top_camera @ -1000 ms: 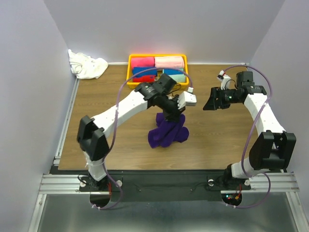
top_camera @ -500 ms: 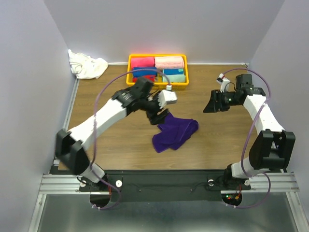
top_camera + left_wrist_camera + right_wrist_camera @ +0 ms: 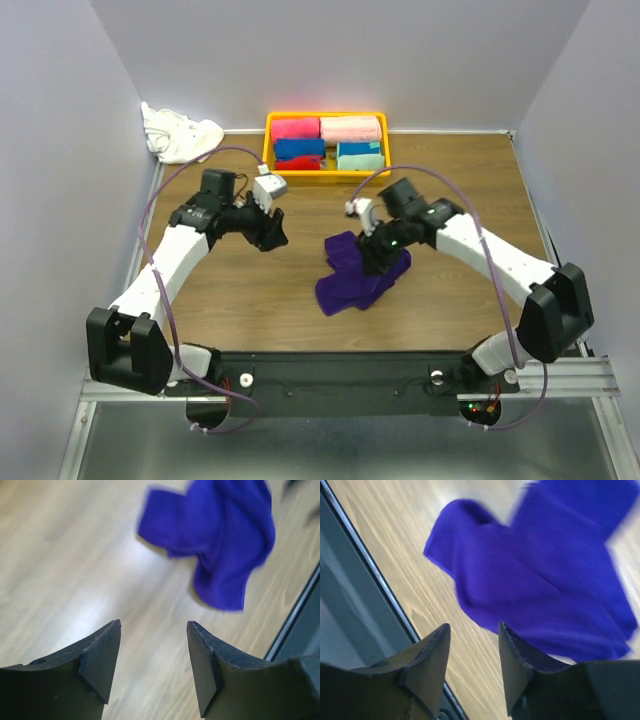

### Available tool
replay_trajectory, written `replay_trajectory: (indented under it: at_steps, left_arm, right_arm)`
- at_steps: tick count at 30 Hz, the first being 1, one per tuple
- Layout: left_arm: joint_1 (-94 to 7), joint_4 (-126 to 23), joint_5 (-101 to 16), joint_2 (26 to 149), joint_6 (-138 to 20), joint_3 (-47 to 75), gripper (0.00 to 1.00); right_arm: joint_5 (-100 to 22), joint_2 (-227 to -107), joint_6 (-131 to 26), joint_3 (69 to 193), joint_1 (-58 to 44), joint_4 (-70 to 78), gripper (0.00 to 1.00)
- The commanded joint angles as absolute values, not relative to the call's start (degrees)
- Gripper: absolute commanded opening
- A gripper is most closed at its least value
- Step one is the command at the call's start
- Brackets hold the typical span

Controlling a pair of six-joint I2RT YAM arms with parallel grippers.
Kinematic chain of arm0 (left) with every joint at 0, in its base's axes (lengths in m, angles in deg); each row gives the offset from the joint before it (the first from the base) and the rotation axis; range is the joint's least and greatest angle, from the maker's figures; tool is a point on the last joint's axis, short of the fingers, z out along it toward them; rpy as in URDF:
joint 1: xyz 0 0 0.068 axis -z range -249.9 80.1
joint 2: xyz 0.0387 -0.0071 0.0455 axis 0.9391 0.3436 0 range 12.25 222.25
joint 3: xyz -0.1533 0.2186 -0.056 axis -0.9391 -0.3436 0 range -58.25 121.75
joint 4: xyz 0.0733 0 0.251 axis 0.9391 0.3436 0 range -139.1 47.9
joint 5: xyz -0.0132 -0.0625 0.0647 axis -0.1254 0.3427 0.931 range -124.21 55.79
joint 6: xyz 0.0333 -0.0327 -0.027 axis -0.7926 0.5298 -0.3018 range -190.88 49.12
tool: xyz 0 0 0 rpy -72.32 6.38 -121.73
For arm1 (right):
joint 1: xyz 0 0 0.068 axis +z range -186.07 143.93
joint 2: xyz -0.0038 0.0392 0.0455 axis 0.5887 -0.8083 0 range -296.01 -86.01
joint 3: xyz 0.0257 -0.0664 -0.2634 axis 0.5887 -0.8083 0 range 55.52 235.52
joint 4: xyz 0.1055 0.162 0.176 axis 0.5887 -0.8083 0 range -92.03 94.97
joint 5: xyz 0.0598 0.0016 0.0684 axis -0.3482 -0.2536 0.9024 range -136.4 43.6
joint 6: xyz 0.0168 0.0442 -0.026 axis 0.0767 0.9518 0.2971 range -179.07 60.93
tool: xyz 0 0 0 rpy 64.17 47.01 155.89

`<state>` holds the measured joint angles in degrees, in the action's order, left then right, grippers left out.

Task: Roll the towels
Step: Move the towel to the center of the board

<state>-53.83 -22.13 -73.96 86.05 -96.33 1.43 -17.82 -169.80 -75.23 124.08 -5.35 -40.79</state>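
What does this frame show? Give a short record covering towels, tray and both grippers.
purple towel: crumpled on the table, not rolled
white towel: bunched at the far left corner
tray: yellow, at the far edge, holds rolled towels
left gripper: open, empty, apart from the purple towel
right gripper: open, over the purple towel, no cloth between the jaws

A yellow bin (image 3: 267, 140) is sitting at the tabletop's (image 3: 260, 290) far edge, holding pink, red, blue and teal rolls (image 3: 352, 128).
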Motion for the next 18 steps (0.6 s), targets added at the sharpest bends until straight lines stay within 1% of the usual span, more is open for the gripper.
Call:
replay_trajectory:
  at_steps: [1,4,5,8,11,12,14,15,18]
  left_arm:
    - [-59.1,-28.0,-80.5,82.8,-87.1,4.2,0.67]
    - [-63.5,-28.2,-81.1,82.0,-85.6,4.1,0.69]
    - [-66.9,-27.8,-82.5,82.2,-85.0,4.2,0.70]
    - [-71.0,-23.9,-87.1,83.2,-86.1,5.6,0.71]
    - [-71.2,-14.0,-91.3,82.7,-98.8,6.2,0.70]
    - [-70.4,-13.1,-90.5,80.2,-105.0,5.1,0.70]
    - [-68.3,-11.4,-86.9,77.1,-111.1,0.0,0.70]
    - [-65.4,-11.0,-85.3,74.3,-117.1,-3.6,0.70]
    - [-56.9,-12.5,-77.7,70.4,-121.9,-9.0,0.70]
  right_arm:
    - [-29.7,-175.1,-74.5,124.1,6.9,-35.1,0.47]
    - [-32.4,-178.5,-73.9,124.7,15.0,-33.2,0.48]
    - [-33.7,-180.6,-74.0,125.2,17.2,-32.0,0.48]
    - [-34.9,-183.4,-74.4,125.5,18.7,-29.0,0.50]
    - [-34.3,-184.6,-71.7,126.8,18.5,-28.7,0.51]
    - [-33.2,-184.2,-71.0,127.0,17.0,-28.7,0.52]
    - [-28.5,-181.7,-69.4,127.2,13.8,-28.8,0.56]
    - [-25.5,-181.1,-69.2,127.2,9.8,-28.9,0.59]
    - [-21.9,-175.9,-69.2,126.3,3.3,-29.9,0.66]
